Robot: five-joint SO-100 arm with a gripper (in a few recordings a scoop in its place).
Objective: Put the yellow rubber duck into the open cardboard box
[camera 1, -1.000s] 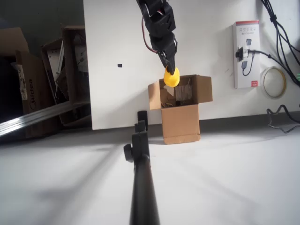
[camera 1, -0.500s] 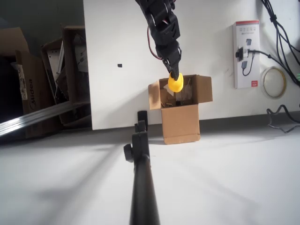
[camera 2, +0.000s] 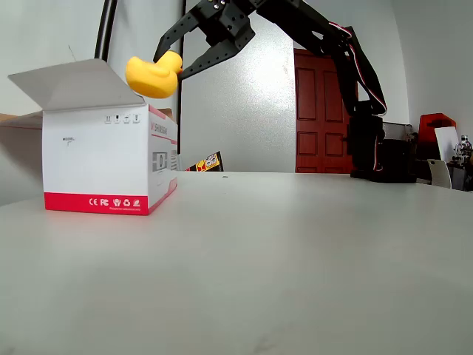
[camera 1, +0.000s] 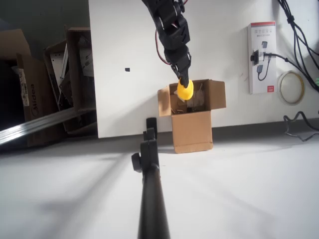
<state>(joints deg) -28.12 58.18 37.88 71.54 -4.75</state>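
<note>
In the overhead view the yellow rubber duck [camera 1: 185,90] hangs over the rear left part of the open cardboard box [camera 1: 192,130], whose flaps stand spread. My gripper [camera 1: 182,79] reaches down from the top of the picture and is shut on the duck. The fixed view shows the duck [camera 2: 151,75] pinched by its head between the black fingertips of the gripper [camera 2: 168,69], well above table height. A pale flap [camera 2: 66,83] just below and left of the duck seems to be the box's; the rest of the box is hidden behind a white carton.
A white product carton with a red stripe [camera 1: 262,57] [camera 2: 111,159] lies right of the cardboard box. A tape roll [camera 1: 291,87] and cables [camera 1: 299,30] sit at the far right. A black pole [camera 1: 149,189] rises in front. Darker cartons [camera 1: 50,84] stand off the table's left edge.
The gripper carried the duck a little to the right and lower, from the box's rear left rim to over its opening. The box has not moved.
</note>
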